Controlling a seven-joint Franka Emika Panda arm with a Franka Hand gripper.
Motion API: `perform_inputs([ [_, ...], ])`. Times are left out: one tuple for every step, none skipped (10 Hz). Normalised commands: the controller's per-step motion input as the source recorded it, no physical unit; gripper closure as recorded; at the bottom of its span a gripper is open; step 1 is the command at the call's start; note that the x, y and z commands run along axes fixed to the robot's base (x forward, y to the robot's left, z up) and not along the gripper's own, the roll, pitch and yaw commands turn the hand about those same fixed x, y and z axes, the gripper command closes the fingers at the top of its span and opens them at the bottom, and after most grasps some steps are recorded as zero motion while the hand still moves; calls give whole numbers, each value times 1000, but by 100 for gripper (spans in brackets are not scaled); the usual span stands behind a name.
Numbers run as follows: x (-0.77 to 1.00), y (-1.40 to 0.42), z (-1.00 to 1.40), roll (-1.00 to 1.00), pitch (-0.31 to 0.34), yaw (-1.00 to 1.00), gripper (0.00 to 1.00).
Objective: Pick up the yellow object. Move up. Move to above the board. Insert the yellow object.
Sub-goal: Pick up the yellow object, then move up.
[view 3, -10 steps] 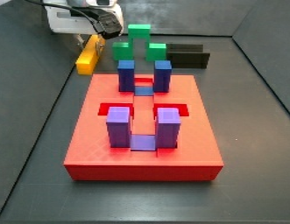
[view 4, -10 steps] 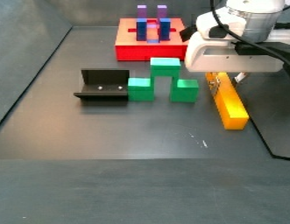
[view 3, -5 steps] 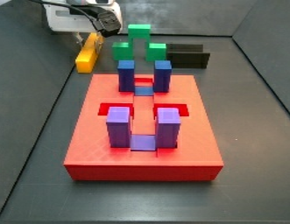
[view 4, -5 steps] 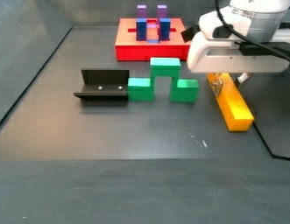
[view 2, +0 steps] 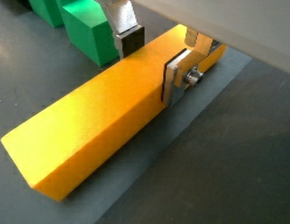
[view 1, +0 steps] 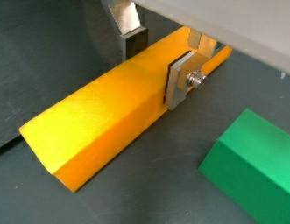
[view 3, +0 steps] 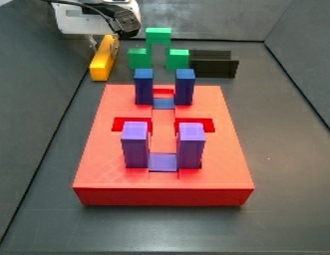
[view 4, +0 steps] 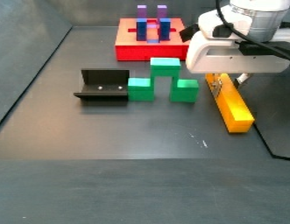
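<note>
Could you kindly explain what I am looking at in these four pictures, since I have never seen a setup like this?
This is a robot arm ending in a two-finger gripper. Two pictures come from cameras on its wrist, looking down past the fingers; two come from cameras fixed beside the table.

In both wrist views the flat silver fingers stand on either side of the yellow object, a long bar. In a side view the bar lies by the green block, and I cannot tell whether it rests on the floor.

The red slab with upright blue and purple blocks is the board. The dark L-shaped fixture is part of the rig.
</note>
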Motion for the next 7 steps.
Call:
perform_inputs([
  [0,0,0,0,0,0,100],
  [0,0,0,0,0,0,100],
  [0,0,0,0,0,0,100],
  [0,0,0,0,0,0,100],
  [0,0,833,0,0,0,100],
  [62,20,835,6,-15,-6,100],
  [-13,13,575,2,38,-12,100],
])
